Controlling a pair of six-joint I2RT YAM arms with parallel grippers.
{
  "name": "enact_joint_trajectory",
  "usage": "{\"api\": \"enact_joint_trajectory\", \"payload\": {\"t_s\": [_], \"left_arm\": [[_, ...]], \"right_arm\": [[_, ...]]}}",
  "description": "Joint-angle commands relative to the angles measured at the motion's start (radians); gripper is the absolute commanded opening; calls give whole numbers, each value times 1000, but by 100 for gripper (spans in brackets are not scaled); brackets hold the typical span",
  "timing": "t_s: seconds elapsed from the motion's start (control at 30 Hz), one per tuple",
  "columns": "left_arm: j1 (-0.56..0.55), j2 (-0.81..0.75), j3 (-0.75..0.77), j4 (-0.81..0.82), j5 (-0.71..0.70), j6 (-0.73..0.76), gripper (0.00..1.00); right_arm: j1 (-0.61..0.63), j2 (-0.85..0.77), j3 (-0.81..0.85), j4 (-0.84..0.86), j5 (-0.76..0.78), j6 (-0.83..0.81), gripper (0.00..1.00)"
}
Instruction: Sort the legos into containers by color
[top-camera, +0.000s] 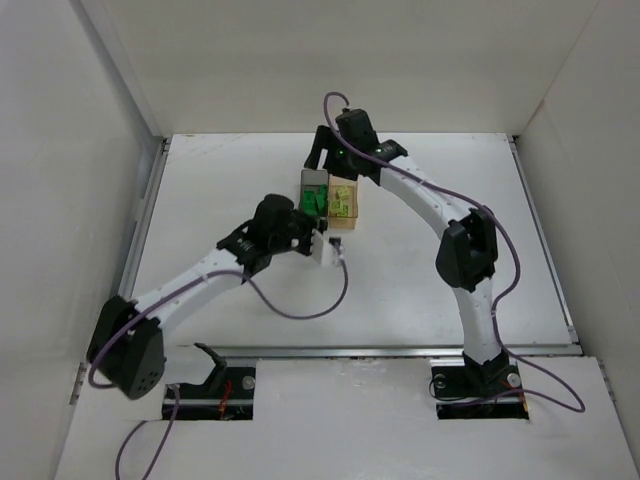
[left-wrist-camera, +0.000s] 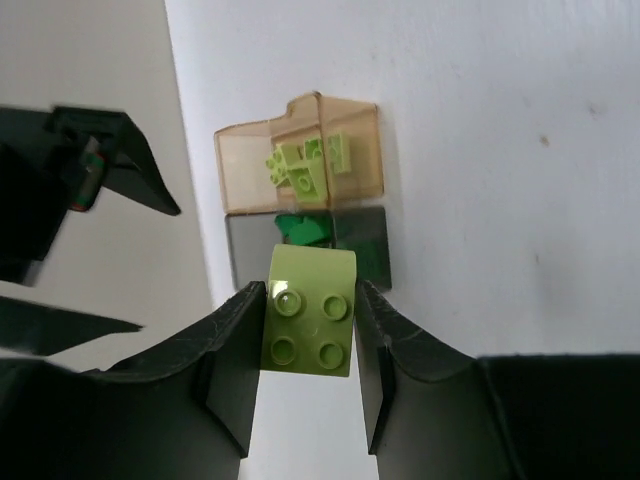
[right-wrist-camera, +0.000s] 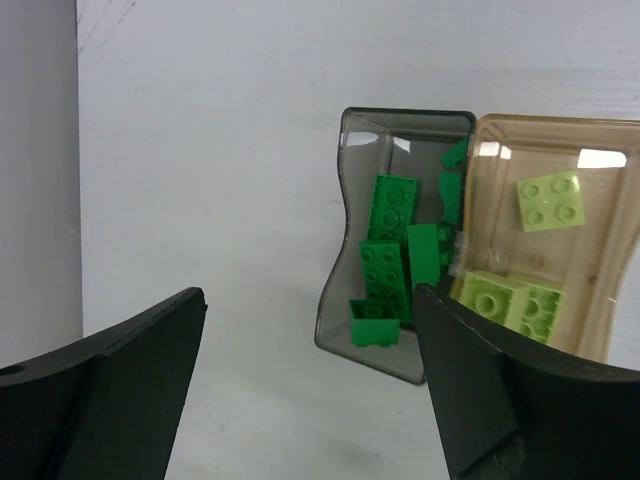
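The legos are found in three places. Dark green bricks lie in the smoky grey bin, pale bricks lie in the orange-tan bin, and one pale yellow-green brick is clamped between the left fingers. The clamped brick is held by its two sides, studs toward the wrist camera, and is carried clear of the worktop.

The two bins stand touching, long side to long side, near the middle of the worktop. In the top view the left fingers are seen just on the near side of the bins. The right fingers are spread wide with nothing between them and hang above the far end of the grey bin.

The step in hand is judged to be the delivery of the held brick. By colour it belongs in the orange-tan bin. In the left wrist view the brick lines up with the grey bin, and the orange-tan bin lies beyond it. The next move therefore calls for the brick to be carried across and centred over the orange-tan bin before the left fingers are parted. Clearance from the right arm, which stands close over the same bins, is to be kept.
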Motion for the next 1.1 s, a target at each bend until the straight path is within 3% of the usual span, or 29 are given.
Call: {"api": "enact_joint_trajectory", "payload": {"t_s": [0.0, 0.03, 0.17, 0.47, 0.57, 0.77, 0.8, 0.93, 0.97, 1.07], "left_arm": [[46, 159, 265, -12, 114, -444, 0], [58, 246, 370, -40, 183, -513, 0], [107, 381, 504, -11, 303, -800, 0], [188, 768, 809, 35, 395, -1392, 1], [198, 817, 835, 50, 361, -1496, 19], [198, 826, 826, 92, 288, -1506, 50], [198, 817, 826, 83, 272, -1495, 63], [198, 791, 817, 83, 272, -1495, 83], [198, 782, 817, 83, 281, -1495, 94], [198, 738, 817, 58, 281, -1454, 96]], "right_arm": [[-51, -181, -32, 26, 17, -56, 89], [-74, -239, -93, 40, 41, -66, 89], [-140, -354, -275, 63, 78, -76, 89], [-217, -518, -486, 74, 109, -119, 89], [-227, -528, -495, 74, 118, -141, 89], [-237, -537, -495, 74, 86, -151, 89], [-237, -537, -495, 65, 75, -160, 89], [-237, -557, -504, 65, 66, -160, 89], [-237, -557, -504, 65, 66, -160, 89], [-237, -590, -523, 56, 66, -160, 89]]}}
